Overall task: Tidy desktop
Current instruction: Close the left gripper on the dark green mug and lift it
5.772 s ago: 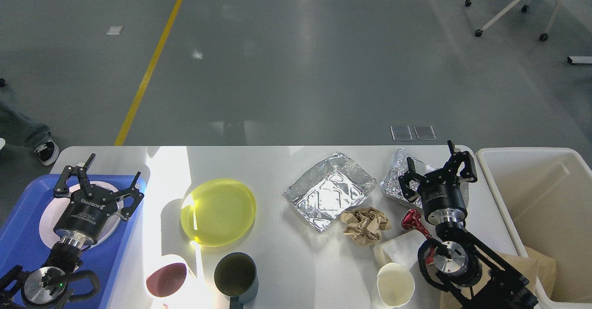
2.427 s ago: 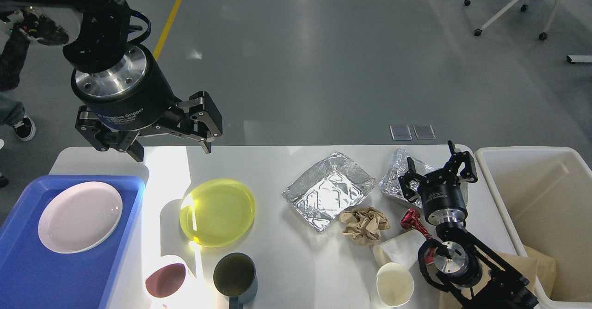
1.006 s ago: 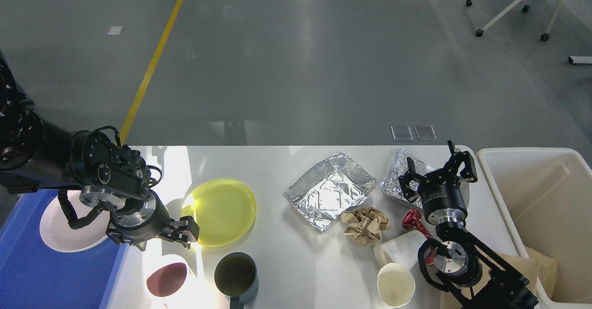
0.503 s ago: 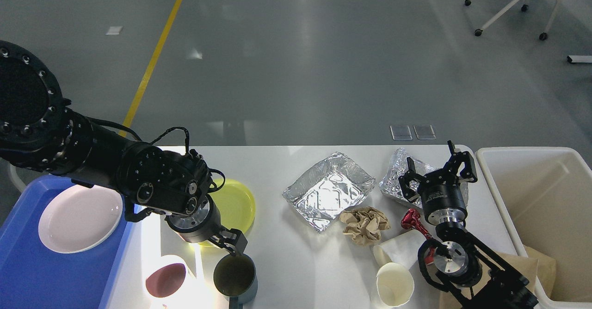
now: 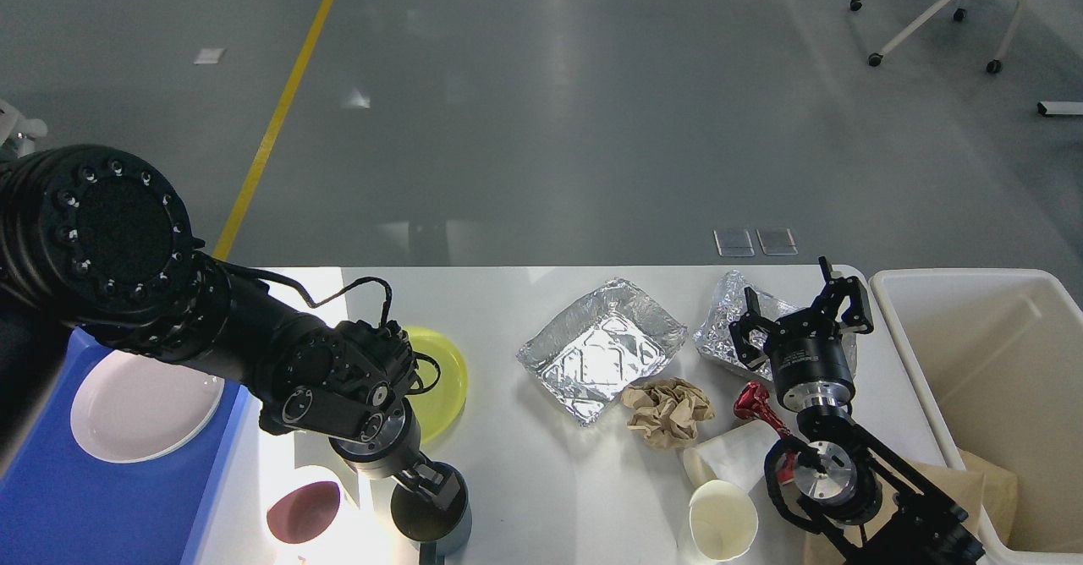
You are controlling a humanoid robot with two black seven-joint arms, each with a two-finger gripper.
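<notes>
The white desktop (image 5: 541, 472) holds dishes and rubbish. My left arm reaches in from the left, and its gripper (image 5: 438, 486) sits at the rim of a dark mug (image 5: 431, 521) at the front edge. Its fingers are partly closed. The arm hides most of a yellow plate (image 5: 446, 379). My right gripper (image 5: 800, 304) is open and empty above a crumpled foil piece (image 5: 722, 321) at the back right.
A blue tray (image 5: 51, 506) with a pink plate (image 5: 140, 406) lies at the left. A maroon cup (image 5: 300, 514) stands beside the mug. A foil tray (image 5: 602, 349), crumpled brown paper (image 5: 668, 411), a red wrapper (image 5: 755, 407) and two paper cups (image 5: 723, 521) lie mid-right. A cream bin (image 5: 990, 362) stands at the right.
</notes>
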